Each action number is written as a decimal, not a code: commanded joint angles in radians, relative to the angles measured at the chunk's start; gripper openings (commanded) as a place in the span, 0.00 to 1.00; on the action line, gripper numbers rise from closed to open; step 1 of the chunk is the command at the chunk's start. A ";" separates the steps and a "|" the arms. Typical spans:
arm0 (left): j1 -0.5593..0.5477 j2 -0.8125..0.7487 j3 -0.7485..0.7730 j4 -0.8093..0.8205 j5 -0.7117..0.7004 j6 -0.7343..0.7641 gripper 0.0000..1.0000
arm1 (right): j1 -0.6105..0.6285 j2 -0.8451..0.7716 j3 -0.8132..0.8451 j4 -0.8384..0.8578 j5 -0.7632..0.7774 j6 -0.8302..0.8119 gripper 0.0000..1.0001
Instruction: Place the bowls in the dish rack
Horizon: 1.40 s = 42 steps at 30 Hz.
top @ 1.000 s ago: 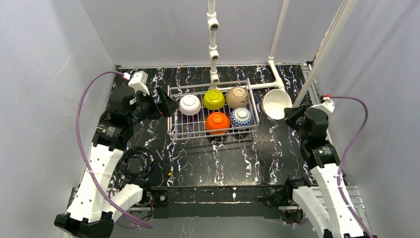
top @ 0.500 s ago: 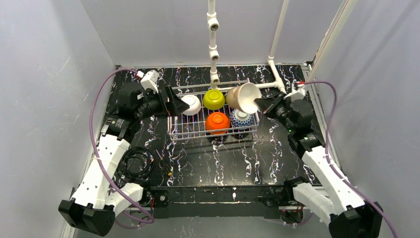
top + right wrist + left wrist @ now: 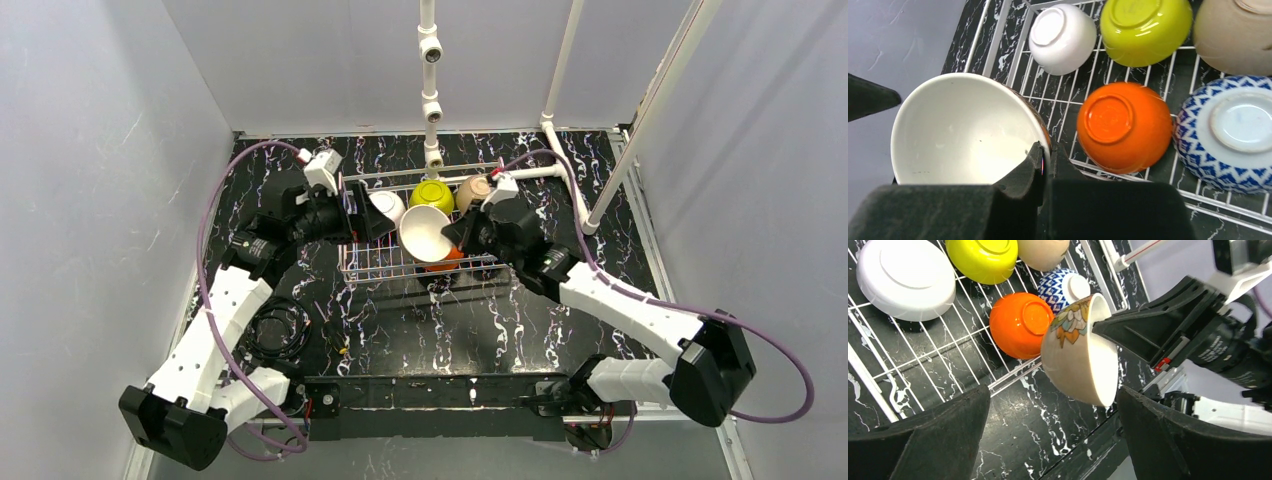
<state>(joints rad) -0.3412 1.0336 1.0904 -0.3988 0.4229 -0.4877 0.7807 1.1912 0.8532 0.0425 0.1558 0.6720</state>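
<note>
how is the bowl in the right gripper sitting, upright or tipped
Tipped. The beige bowl is on its side in the air, its white inside facing sideways, with the right gripper pinching its rim.

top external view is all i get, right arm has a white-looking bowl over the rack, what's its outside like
observer: In the left wrist view the round ceramic bowl is beige outside, with a painted flower near the rim.
operator: how's it gripped
observer: The right wrist view shows the right jaws shut on its rim, one inside the bowl and one outside.
operator: left jaws touching it
observer: No. In the left wrist view the left jaws stand wide open and empty, either side of the bowl and apart from it.
</note>
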 commanded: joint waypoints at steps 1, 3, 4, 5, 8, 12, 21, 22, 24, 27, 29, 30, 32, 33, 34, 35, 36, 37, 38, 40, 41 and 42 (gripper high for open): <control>-0.056 0.024 0.017 -0.043 -0.064 0.102 0.93 | 0.071 0.040 0.146 0.046 0.074 -0.034 0.01; -0.085 0.047 0.029 -0.071 -0.087 0.116 0.89 | 0.109 0.072 0.176 0.024 0.104 -0.046 0.01; -0.097 0.058 0.031 -0.078 -0.106 0.119 0.88 | 0.126 0.083 0.188 0.016 0.122 -0.052 0.01; -0.106 0.068 0.034 -0.084 -0.125 0.119 0.85 | 0.145 0.091 0.199 0.008 0.139 -0.060 0.01; -0.114 0.095 0.044 -0.107 -0.172 0.108 0.72 | 0.185 0.116 0.232 -0.027 0.217 -0.088 0.01; -0.114 0.130 0.063 -0.149 -0.261 0.107 0.55 | 0.216 0.182 0.308 -0.161 0.310 -0.091 0.01; -0.114 0.178 0.052 -0.185 -0.305 0.112 0.30 | 0.261 0.249 0.365 -0.195 0.330 -0.099 0.01; -0.114 0.183 0.055 -0.191 -0.309 0.110 0.29 | 0.263 0.254 0.371 -0.200 0.329 -0.098 0.01; -0.114 0.194 0.059 -0.197 -0.311 0.108 0.29 | 0.266 0.262 0.378 -0.206 0.326 -0.100 0.01; -0.115 0.210 0.060 -0.199 -0.299 0.107 0.28 | 0.268 0.269 0.384 -0.203 0.314 -0.103 0.01; -0.115 0.221 0.060 -0.201 -0.293 0.105 0.27 | 0.269 0.269 0.387 -0.196 0.305 -0.106 0.01; -0.114 0.227 0.060 -0.203 -0.292 0.105 0.26 | 0.270 0.270 0.390 -0.193 0.299 -0.107 0.01; -0.114 0.239 0.062 -0.207 -0.291 0.106 0.24 | 0.270 0.272 0.399 -0.191 0.291 -0.109 0.01; -0.115 0.243 0.061 -0.206 -0.291 0.106 0.23 | 0.269 0.278 0.405 -0.194 0.293 -0.107 0.01; -0.114 0.247 0.058 -0.204 -0.292 0.108 0.22 | 0.270 0.284 0.416 -0.205 0.297 -0.102 0.01; -0.114 0.251 0.054 -0.200 -0.295 0.108 0.22 | 0.271 0.291 0.429 -0.212 0.295 -0.101 0.01; -0.114 0.254 0.050 -0.194 -0.298 0.109 0.22 | 0.270 0.299 0.439 -0.216 0.290 -0.100 0.01; -0.115 0.257 0.048 -0.194 -0.303 0.109 0.21 | 0.270 0.307 0.448 -0.220 0.285 -0.096 0.01; -0.115 0.259 0.047 -0.192 -0.305 0.109 0.21 | 0.271 0.313 0.455 -0.224 0.281 -0.091 0.01; -0.114 0.266 0.047 -0.188 -0.305 0.108 0.21 | 0.269 0.327 0.465 -0.227 0.273 -0.081 0.01; -0.115 0.269 0.048 -0.188 -0.306 0.109 0.21 | 0.270 0.331 0.468 -0.228 0.272 -0.076 0.01; -0.115 0.271 0.049 -0.187 -0.305 0.110 0.20 | 0.270 0.335 0.473 -0.228 0.272 -0.072 0.01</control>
<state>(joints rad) -0.4583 1.2934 1.1259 -0.5766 0.1364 -0.3851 1.0431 1.5345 1.2346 -0.2913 0.4484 0.5518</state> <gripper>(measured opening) 0.213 0.069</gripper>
